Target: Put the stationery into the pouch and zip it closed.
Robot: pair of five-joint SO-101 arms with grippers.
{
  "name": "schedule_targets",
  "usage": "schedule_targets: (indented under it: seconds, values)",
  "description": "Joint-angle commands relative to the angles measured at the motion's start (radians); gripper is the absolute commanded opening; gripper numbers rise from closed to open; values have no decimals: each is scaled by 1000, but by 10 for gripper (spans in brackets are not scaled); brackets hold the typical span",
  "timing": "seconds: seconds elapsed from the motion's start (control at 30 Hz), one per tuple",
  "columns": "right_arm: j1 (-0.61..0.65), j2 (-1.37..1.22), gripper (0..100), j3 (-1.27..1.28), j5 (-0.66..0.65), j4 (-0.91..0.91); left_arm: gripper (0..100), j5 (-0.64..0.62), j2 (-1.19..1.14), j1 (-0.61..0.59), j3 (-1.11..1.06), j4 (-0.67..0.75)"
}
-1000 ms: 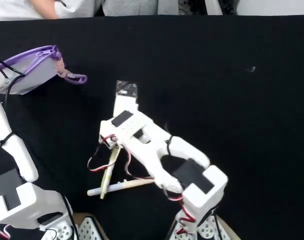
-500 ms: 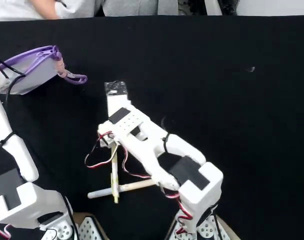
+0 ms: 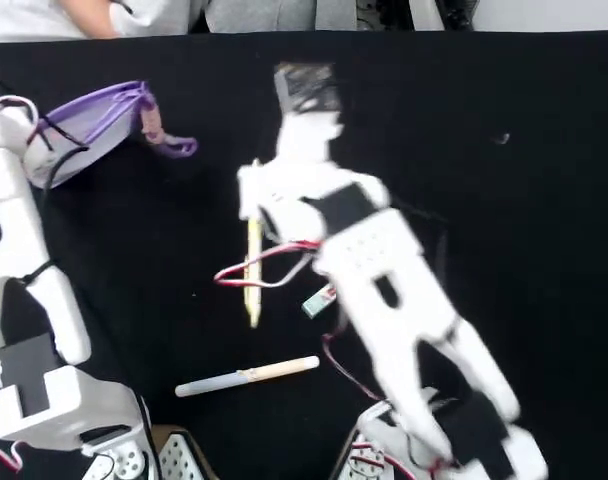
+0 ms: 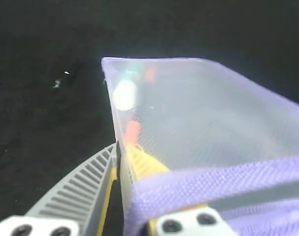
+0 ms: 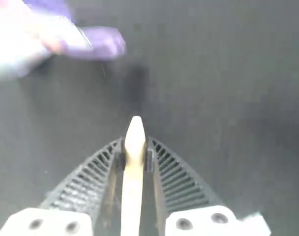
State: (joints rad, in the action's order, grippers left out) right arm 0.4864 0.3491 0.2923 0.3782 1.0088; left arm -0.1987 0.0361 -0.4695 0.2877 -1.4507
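1. Pouch [image 3: 89, 130], purple-edged with a clear side, hangs above the black table [image 3: 514, 260] at the far left of the high view; the left gripper [image 4: 119, 150] is clamped on its edge; faint coloured shapes show through its clear wall in the left wrist view; whether its zip is open cannot be told.
2. Its purple strap [image 3: 172, 148] trails off the pouch toward the middle of the table.
3. The right gripper [image 5: 134, 147] is closed on a yellow pencil [image 3: 252, 275]; the pencil's pale end sticks out just past the fingertips; in the high view it lies between the pouch and the right arm, apart from the pouch.
4. A pen [image 3: 246, 375], white at one end and tan at the other, lies flat on the table near the arms' bases, well apart from the pouch.
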Motion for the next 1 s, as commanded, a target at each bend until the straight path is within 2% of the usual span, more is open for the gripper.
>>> schedule_targets:
  seconds: [0.0, 0.33, 0.53, 0.7, 0.97]
  values:
    - [-46, 189, 11, -2, -54, -129, 29, -9, 9, 88, 19, -11]
    - [-44, 552, 11, 285, -173, -457, 28, -14, 18, 268, 19, -11]
    - [-43, 786, 11, 545, -178, -773, 28, -15, 15, 349, 44, -55]
    - [-41, 909, 11, 708, -178, -980, 29, -52, 11, 360, 107, -121]
    - [-38, 935, 11, 768, -173, -1129, 29, -51, 8, 360, 53, -83]
